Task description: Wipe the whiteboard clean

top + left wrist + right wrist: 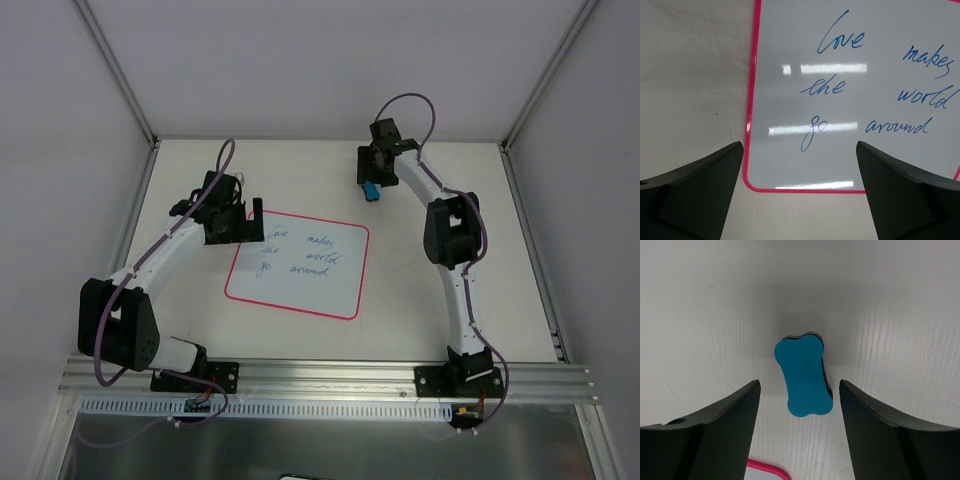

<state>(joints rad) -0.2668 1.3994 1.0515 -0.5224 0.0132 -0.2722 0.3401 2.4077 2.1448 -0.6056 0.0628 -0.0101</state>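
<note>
The whiteboard (300, 265), white with a pink rim and blue handwriting, lies flat in the middle of the table; it fills the left wrist view (850, 90), and a corner of it shows in the right wrist view (767, 471). My left gripper (240, 215) is open and empty over the board's upper left edge. The blue bone-shaped eraser (371, 190) lies on the table beyond the board's far right corner. My right gripper (375, 170) is open above it; in the right wrist view the eraser (805, 375) lies between and just ahead of the fingertips, untouched.
White walls with metal frame posts (115, 70) enclose the table at the back and sides. An aluminium rail (330, 375) with both arm bases runs along the near edge.
</note>
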